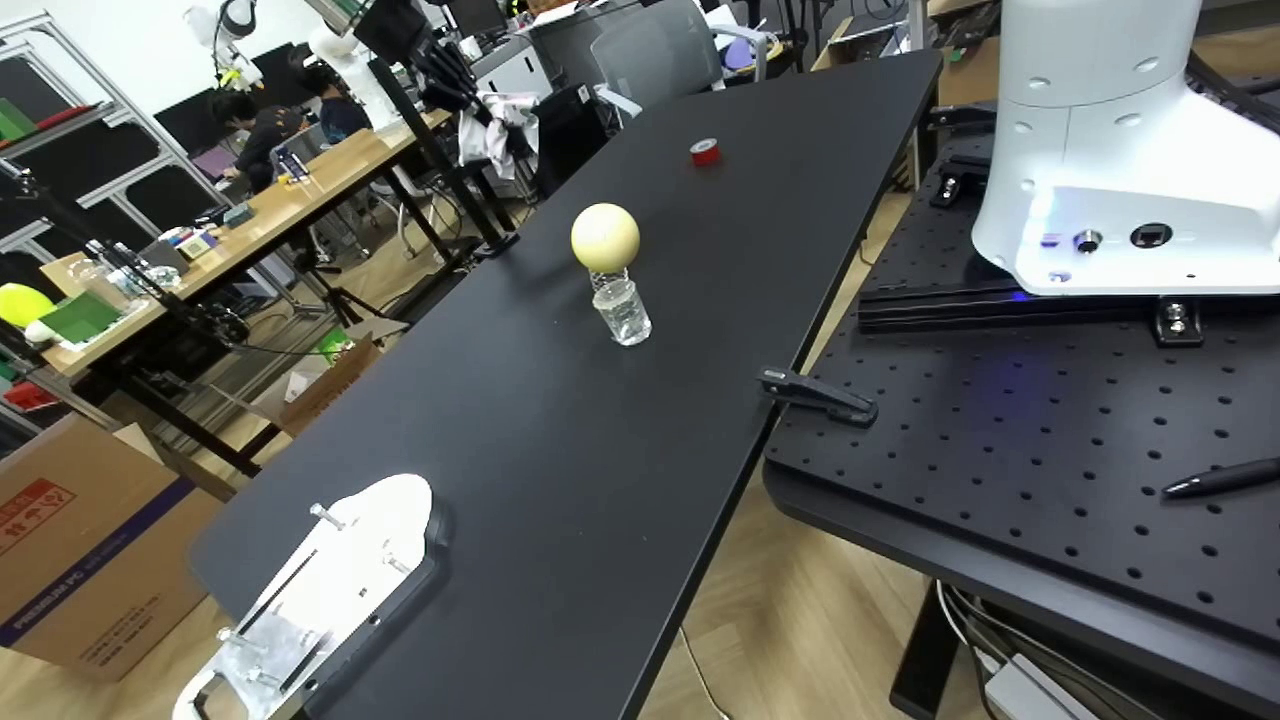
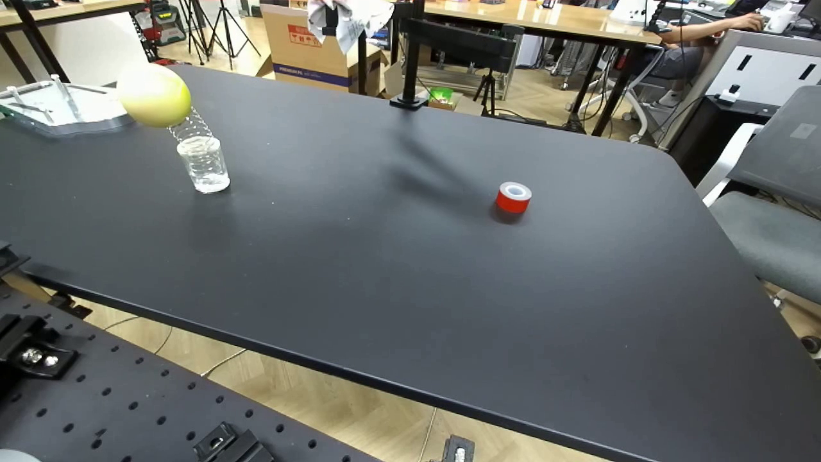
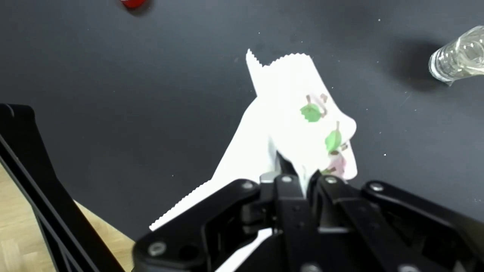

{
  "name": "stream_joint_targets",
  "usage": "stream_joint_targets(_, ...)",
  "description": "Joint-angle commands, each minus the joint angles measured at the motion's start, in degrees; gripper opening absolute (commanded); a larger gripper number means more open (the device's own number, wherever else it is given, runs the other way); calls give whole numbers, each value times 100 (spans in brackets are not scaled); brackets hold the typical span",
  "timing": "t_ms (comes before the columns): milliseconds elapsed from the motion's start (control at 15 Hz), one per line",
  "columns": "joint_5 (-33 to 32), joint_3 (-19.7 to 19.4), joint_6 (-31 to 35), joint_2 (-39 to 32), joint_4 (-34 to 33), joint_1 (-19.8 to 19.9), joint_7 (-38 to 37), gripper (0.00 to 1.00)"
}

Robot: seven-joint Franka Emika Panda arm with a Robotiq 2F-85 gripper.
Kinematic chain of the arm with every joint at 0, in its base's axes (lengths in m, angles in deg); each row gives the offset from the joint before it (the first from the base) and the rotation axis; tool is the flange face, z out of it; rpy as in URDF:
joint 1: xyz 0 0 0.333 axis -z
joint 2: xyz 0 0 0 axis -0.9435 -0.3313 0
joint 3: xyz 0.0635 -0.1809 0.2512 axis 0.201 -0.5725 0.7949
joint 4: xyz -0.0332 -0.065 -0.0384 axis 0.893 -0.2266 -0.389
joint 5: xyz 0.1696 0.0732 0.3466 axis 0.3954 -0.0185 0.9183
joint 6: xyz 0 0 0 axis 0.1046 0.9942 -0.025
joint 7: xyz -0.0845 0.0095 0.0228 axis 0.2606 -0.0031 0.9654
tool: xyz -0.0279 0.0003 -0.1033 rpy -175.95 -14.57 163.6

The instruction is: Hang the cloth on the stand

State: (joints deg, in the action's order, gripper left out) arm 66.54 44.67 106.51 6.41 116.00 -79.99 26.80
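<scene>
The white cloth with green leaf and pink prints [image 3: 281,85] fills the middle of the wrist view. My gripper [image 3: 302,170] is shut on it; the cloth gathers between the fingertips and spreads beyond them over the dark table. In an exterior view, my black gripper [image 1: 480,105] holds the bunched cloth [image 1: 512,125] high, near the stand's pole [image 1: 453,180]. In an exterior view, the cloth [image 2: 351,18] overlaps a left arm of the black stand [image 2: 412,64]; contact is unclear. A black bar [image 3: 38,177], seemingly the stand, is left of the cloth in the wrist view.
A clear bottle [image 1: 624,315] with a yellow ball [image 1: 605,237] on top stands on the dark table [image 1: 560,480]. A red tape roll [image 2: 512,204] lies on the table. A white board with pegs [image 1: 350,560] sits at one end. The stand's base [image 2: 408,102] is at the far edge.
</scene>
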Motion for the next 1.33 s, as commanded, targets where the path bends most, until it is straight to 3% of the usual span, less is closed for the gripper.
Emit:
stream_joint_targets(0, 50, 57, 116, 244, 343, 87, 34, 2)
stream_joint_targets(267, 49, 74, 311, 458, 698, 96, 48, 3)
stream_joint_targets(333, 36, 73, 347, 505, 771, 93, 50, 32)
stream_joint_targets(467, 15, 75, 388, 589, 883, 92, 69, 38)
stream_joint_targets(1067, -117, 46, 602, 937, 1097, 99, 25, 98)
stream_joint_targets(1267, -116, 51, 693, 1056, 1152, 106, 17, 100)
